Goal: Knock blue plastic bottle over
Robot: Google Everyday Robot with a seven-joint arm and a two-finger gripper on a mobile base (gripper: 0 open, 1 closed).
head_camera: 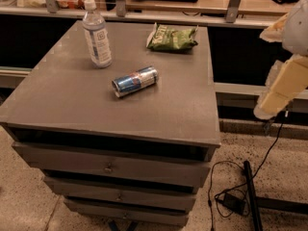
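The blue plastic bottle (pixel 97 33) stands upright at the back left of the grey cabinet top (pixel 168 114). It is clear, with a white cap and a white-and-blue label. A blue-and-silver drink can (pixel 135 81) lies on its side near the middle of the top, to the right of the bottle and nearer the front. The cream-coloured fingers of my right gripper show at the right edge, off the cabinet's right side and far from the bottle. My gripper is open.
A green snack bag (pixel 172 38) lies at the back right of the top. The cabinet has several drawers (pixel 108 166) below. A counter with metal posts (pixel 233 4) runs behind. Black cables and a power brick (pixel 233 202) lie on the floor at the right.
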